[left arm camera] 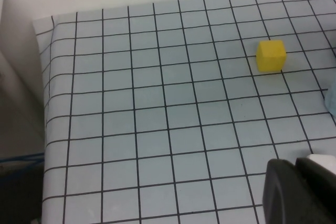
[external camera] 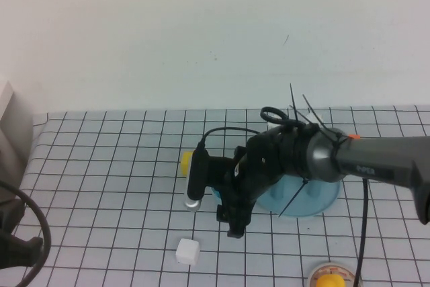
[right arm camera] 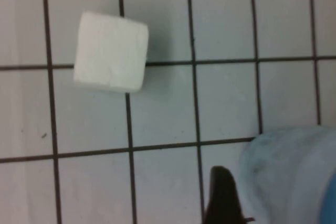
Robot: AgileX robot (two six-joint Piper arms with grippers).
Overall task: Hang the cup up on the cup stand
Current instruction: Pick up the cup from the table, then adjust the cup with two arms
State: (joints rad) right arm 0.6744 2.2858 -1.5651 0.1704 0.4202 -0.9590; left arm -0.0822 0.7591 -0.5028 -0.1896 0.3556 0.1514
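We can only catch a sliver of the cup (right arm camera: 294,177) — pale blue, right beside the right gripper (external camera: 232,216) low over the counter (external camera: 101,166), just left of the cup stand (external camera: 316,199). Can't tell how its jaws are set. A white cube (external camera: 189,251) lies just nearer, a yellow cube (left arm camera: 271,55) farther. The left gripper (left arm camera: 299,192) waits near-left — jaws shut.
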